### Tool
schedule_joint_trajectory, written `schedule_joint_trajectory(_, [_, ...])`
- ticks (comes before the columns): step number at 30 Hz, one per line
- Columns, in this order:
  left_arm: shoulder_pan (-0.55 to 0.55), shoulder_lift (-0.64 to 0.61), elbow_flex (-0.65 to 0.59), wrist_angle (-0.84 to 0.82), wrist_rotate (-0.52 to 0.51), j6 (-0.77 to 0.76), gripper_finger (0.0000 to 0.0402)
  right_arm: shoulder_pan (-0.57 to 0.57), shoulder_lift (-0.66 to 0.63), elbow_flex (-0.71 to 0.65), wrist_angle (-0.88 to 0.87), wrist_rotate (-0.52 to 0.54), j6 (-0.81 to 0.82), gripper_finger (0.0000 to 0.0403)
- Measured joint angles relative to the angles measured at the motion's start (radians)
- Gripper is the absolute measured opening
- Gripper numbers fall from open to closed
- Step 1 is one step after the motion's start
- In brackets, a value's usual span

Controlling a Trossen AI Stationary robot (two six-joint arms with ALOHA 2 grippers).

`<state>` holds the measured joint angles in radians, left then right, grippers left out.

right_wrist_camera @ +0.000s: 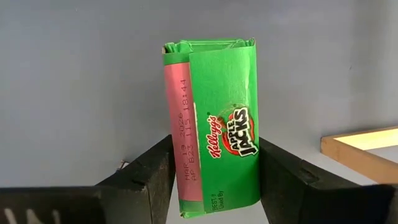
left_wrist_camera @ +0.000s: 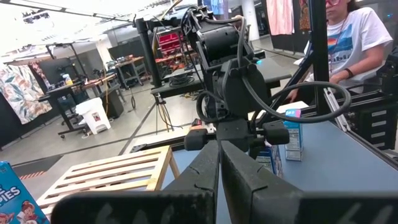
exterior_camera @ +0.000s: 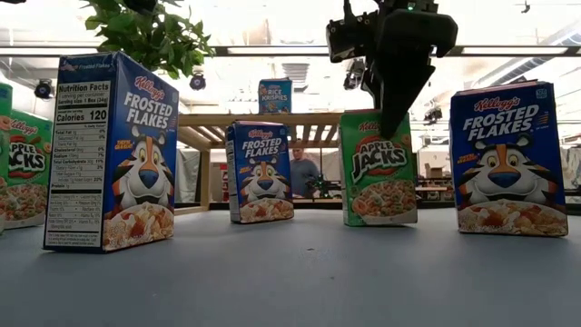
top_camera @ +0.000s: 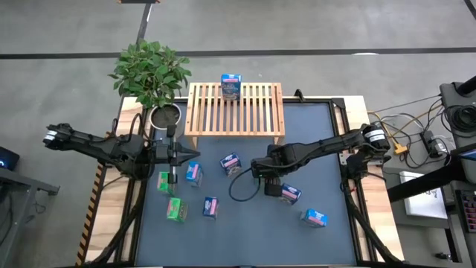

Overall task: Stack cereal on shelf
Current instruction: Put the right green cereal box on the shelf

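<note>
A green Apple Jacks box (right_wrist_camera: 211,124) is seen between the two dark fingers (right_wrist_camera: 149,171) of the right gripper (right_wrist_camera: 214,186). The fingers are right up against the box's two sides, so the box looks pinched, but a firm squeeze cannot be made out. In the low view the same green box (exterior_camera: 379,169) is stood upright on the dark table mat (top_camera: 245,223), with the right gripper (exterior_camera: 392,123) reaching down onto its top.

The wooden slat shelf (top_camera: 235,110) is set at the far edge of the table. One Rice Krispies box (top_camera: 231,86) is stood on top of it.

More cereal boxes are spread over the mat. A Frosted Flakes box (exterior_camera: 113,153) is seen close to the low camera, another (exterior_camera: 260,171) farther back, and a third (exterior_camera: 508,160) off to the side. Two green boxes (top_camera: 175,210) are laid near the left arm.

The left gripper (top_camera: 172,154) is held over the mat near the plant pot, with its fingers (left_wrist_camera: 214,180) pressed together and nothing between them.

A potted green plant (top_camera: 152,73) is placed beside the shelf. A person in a white shirt (left_wrist_camera: 354,40) is seen sitting past the table.
</note>
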<state>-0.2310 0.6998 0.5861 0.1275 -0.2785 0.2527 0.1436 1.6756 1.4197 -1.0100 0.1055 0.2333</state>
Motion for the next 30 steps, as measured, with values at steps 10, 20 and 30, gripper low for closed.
schedule_joint_trajectory(10, [0.0, 0.0, 0.0, -0.001, 0.0, 0.0, 0.0, 0.0, -0.003, 0.064, -0.006, -0.001, -0.017, 0.0178])
schedule_joint_trajectory(20, [0.0, 0.0, 0.0, 0.0, 0.0, 0.0, 0.0, -0.039, -0.005, 0.364, -0.241, -0.009, -0.081, 0.0178])
schedule_joint_trajectory(30, [0.0, 0.0, 0.0, 0.004, 0.0, 0.012, 0.0, -0.264, -0.007, 0.714, -0.399, -0.008, -0.323, 0.0178])
